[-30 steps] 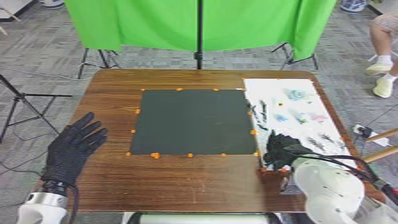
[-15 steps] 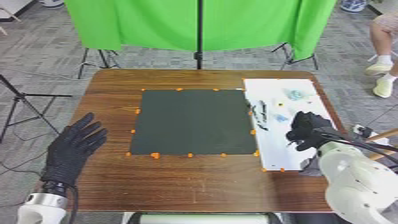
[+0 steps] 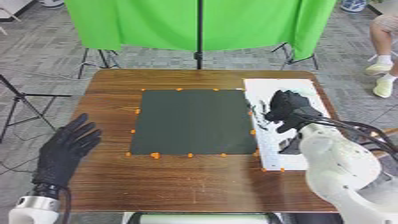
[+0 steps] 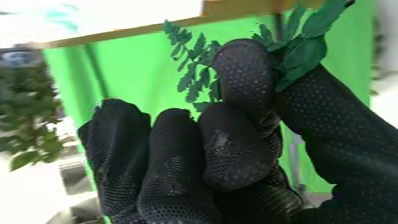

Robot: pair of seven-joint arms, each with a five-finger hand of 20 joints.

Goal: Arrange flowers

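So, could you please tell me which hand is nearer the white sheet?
Right: the right hand is over the white sheet; the left hand is left of the dark mat.

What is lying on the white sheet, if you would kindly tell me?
Thin dark pieces lie near the white sheet's left edge. The right hand hides part of its middle; what lies there cannot be seen.
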